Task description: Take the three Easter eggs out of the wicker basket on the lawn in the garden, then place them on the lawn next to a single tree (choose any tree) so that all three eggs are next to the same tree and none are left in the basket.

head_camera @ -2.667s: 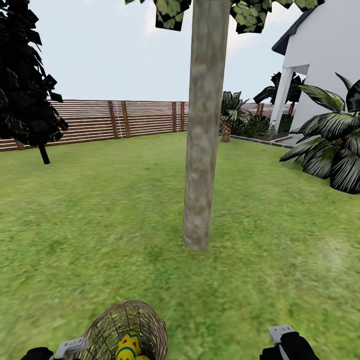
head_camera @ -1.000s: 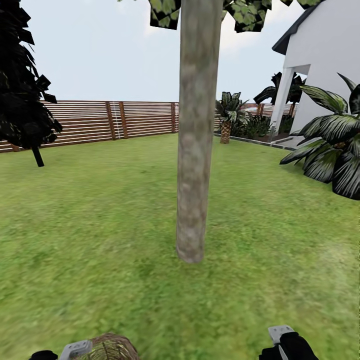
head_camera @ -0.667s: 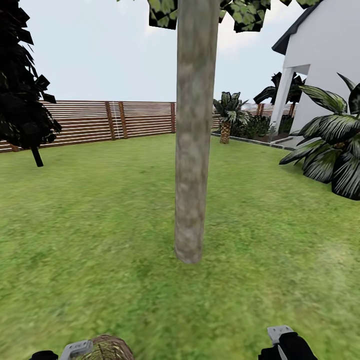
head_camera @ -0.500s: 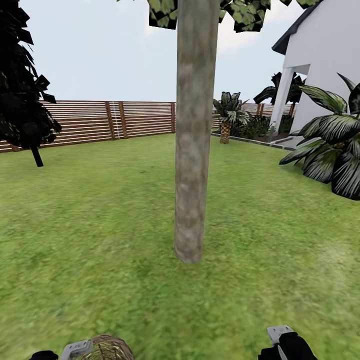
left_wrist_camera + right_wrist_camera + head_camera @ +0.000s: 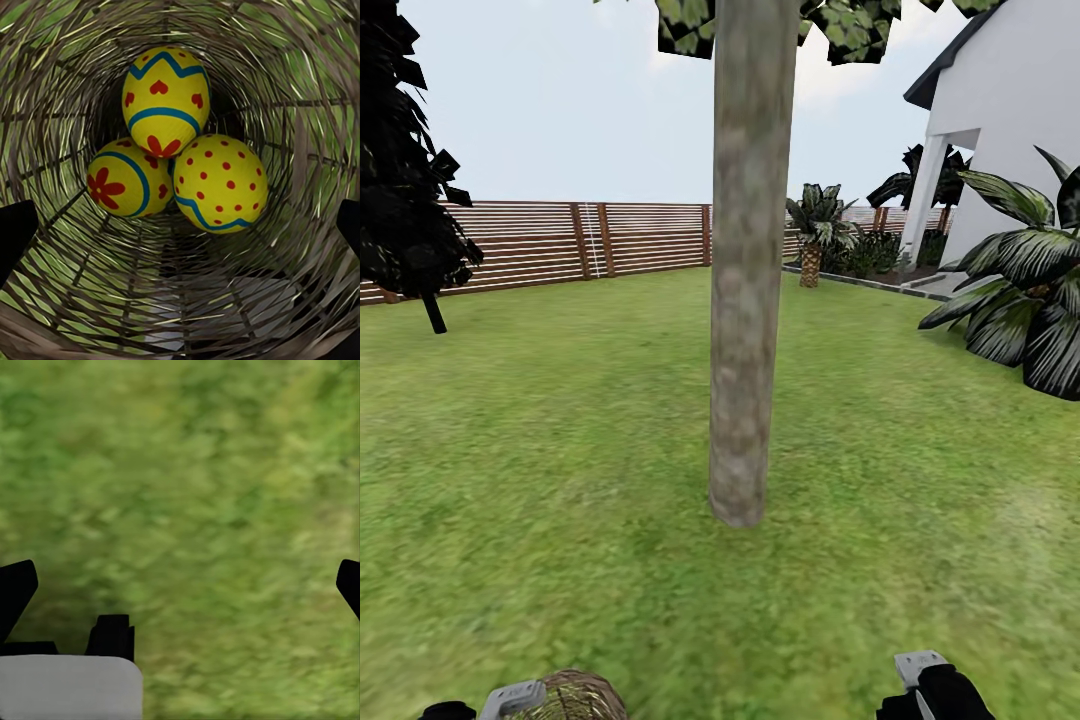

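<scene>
1. Left gripper hangs over the mouth of the basket. Its two dark fingers sit far apart at the edges of the left wrist view, so it is spread wide and pinches nothing.
2. Three eggs lie deep in the basket, all touching. One egg with hearts rests on top. One egg with a flower and one egg with dots sit side by side beneath it.
3. In the head view the basket is on the grass at the robot's left, and the tree stands near, just ahead in the middle.
4. A dark tree and a brown fence are far back on the left. A white house and a leafy plant are on the right.
5. Right gripper looks down at bare grass. Its fingers are spread wide too, with nothing between them.
6. No egg is out yet. All three must be lifted and set on the grass by the tree, so the job looks like it is at the start.
</scene>
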Controlling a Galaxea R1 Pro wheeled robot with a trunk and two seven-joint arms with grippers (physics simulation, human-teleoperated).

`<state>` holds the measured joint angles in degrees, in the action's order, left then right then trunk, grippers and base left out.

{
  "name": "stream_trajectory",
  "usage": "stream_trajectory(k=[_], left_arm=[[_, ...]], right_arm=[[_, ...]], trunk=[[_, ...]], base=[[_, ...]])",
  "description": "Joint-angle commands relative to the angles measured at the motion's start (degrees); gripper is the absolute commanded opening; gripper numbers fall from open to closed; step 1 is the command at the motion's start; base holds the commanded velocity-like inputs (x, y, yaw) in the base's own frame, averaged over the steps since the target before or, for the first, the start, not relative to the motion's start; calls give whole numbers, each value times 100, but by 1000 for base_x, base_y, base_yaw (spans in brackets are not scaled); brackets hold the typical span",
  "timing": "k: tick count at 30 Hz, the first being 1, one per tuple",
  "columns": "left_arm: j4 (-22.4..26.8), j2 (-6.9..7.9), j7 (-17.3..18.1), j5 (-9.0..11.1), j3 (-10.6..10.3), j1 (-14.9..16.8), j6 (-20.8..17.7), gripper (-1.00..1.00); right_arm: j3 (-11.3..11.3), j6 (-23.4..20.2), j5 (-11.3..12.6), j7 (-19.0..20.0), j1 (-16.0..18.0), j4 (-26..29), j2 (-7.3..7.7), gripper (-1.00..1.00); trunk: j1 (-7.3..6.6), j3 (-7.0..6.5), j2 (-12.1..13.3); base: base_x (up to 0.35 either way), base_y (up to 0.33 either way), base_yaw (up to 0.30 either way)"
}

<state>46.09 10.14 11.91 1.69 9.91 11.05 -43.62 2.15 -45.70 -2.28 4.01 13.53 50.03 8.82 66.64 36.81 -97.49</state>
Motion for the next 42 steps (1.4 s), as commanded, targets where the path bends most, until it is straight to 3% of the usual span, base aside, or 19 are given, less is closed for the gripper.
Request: stream_trajectory(k=[1, 10, 16, 20, 24, 42], left_arm=[[6, -2, 13, 15, 15, 3, -33, 100], [6, -3, 13, 15, 14, 3, -33, 100], [33, 192, 8, 4, 6, -18, 85, 100], [40, 322, 5, 6, 25, -23, 191, 100], [19, 326, 5, 3, 26, -23, 259, 100], [-13, 319, 0, -7, 12, -24, 266, 100]], right_arm=[[13, -27, -27, 30, 3, 7, 6, 100], [13, -11, -11, 49, 1, 7, 19, 100], [63, 111, -8, 84, 145, -83, 148, 100], [52, 209, -45, 84, 165, -118, 27, 100], [50, 289, -63, 83, 167, -131, -48, 100], [48, 298, -64, 83, 168, -133, -56, 100]], trunk=[[0, 6, -3], [0, 6, -3], [0, 6, -3], [0, 6, -3], [0, 6, -3], [0, 6, -3]], base=[[0, 0, 0], [0, 0, 0], [0, 0, 0], [0, 0, 0], [0, 0, 0], [0, 0, 0]])
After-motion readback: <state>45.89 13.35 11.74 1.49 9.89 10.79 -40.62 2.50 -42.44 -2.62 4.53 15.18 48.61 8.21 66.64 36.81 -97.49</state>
